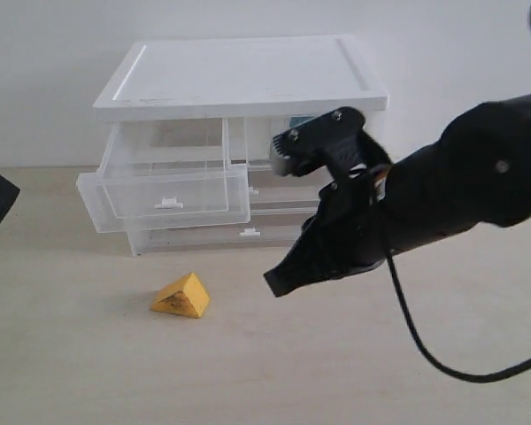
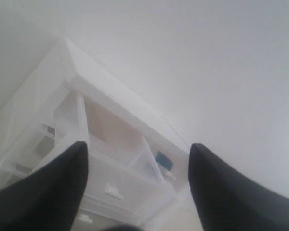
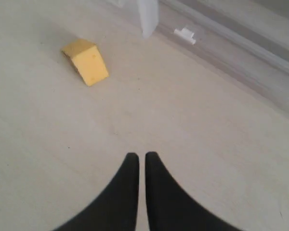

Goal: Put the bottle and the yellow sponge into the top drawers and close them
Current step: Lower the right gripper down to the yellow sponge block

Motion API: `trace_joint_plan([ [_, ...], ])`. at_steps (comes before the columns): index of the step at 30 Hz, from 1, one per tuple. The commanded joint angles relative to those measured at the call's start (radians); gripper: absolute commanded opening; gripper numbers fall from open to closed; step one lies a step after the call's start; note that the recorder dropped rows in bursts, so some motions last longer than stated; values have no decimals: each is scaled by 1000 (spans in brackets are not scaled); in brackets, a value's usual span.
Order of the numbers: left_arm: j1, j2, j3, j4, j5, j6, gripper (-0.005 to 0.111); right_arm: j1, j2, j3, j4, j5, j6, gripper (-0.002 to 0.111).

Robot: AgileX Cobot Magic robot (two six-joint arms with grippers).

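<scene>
**A:** Where's the sponge (image 1: 181, 296)?

**B:** Lower left of centre in the exterior view. It lies on the table (image 1: 336, 381) in front of the cabinet (image 1: 239, 75), apart from it, and nothing touches it.

**A:** And the bottle (image 2: 164, 160)?

**B:** Only a teal patch shows, inside the right top drawer (image 1: 258, 142) behind the right arm. I take that for it. Whether that drawer is fully shut I cannot tell.

**A:** The right gripper (image 3: 141, 155)?

**B:** It hangs mid-frame above the table, to the right of the sponge. Its jaws are almost together with a thin slit between them, holding nothing. It tilts toward the sponge, so I judge the pick comes next, and the jaws must spread first.

**A:** Why does the left top drawer (image 1: 186, 181) stand out?

**B:** It's empty and open, likely to take the sponge. The left gripper (image 2: 138, 146) sits at the far left edge with its jaws wide and empty, probably to keep out of the right arm's way.
</scene>
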Motion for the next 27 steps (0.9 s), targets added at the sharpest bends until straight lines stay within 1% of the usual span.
trace_joint_plan([
  [1, -4, -59, 6, -10, 54, 77, 57, 23, 102, 5, 4, -81, -54, 24],
  [2, -4, -70, 6, -11, 65, 95, 57, 23, 125, 5, 7, -100, -57, 32],
  [4, -4, -86, 6, -17, 86, 101, 57, 23, 160, 5, 7, -141, -70, 44],
  [5, -4, -90, 6, -17, 91, 106, 57, 23, 176, 5, 7, -170, -72, 47],
  [9, -4, -93, 6, -21, 129, 145, 57, 37, 232, 5, 7, -278, -72, 47],
  [15, -4, -93, 6, -21, 135, 148, 57, 117, 312, -53, 0, -362, -135, 47],
  [22, -4, -93, 6, -21, 160, 178, 57, 132, 412, -158, 0, -365, -127, 47],
  [27, -4, -93, 6, -21, 160, 186, 57, 132, 440, -178, 0, -375, -161, 47],
])
